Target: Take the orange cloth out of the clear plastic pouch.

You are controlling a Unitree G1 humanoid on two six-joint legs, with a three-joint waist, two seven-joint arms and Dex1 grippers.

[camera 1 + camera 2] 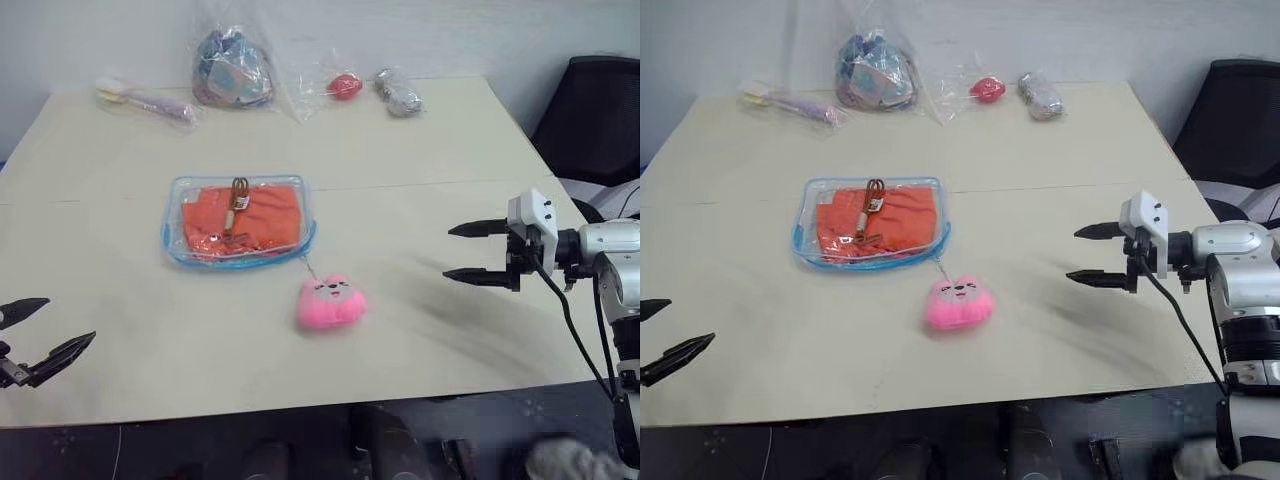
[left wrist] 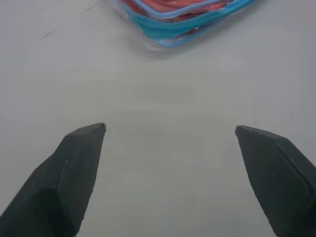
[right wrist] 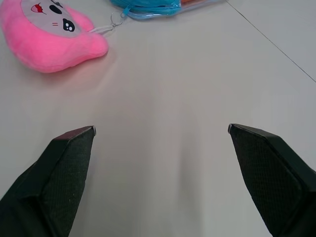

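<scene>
The clear plastic pouch [image 1: 238, 222] with light blue edging lies flat in the middle of the table. Inside it is the orange cloth [image 1: 265, 215], with a brown strap across it. A small pink plush toy [image 1: 331, 303] hangs from the pouch by a thin chain and rests just in front of it. My left gripper [image 1: 45, 327] hovers open near the table's front left edge, well short of the pouch. Off to the right of the toy, my right gripper [image 1: 463, 251] is open over bare table, pointing toward the pouch.
Along the table's far edge lie several wrinkly clear bags [image 1: 232, 68] of small items, one with a red object [image 1: 345, 86]. A black chair [image 1: 595, 115] stands past the table's right side.
</scene>
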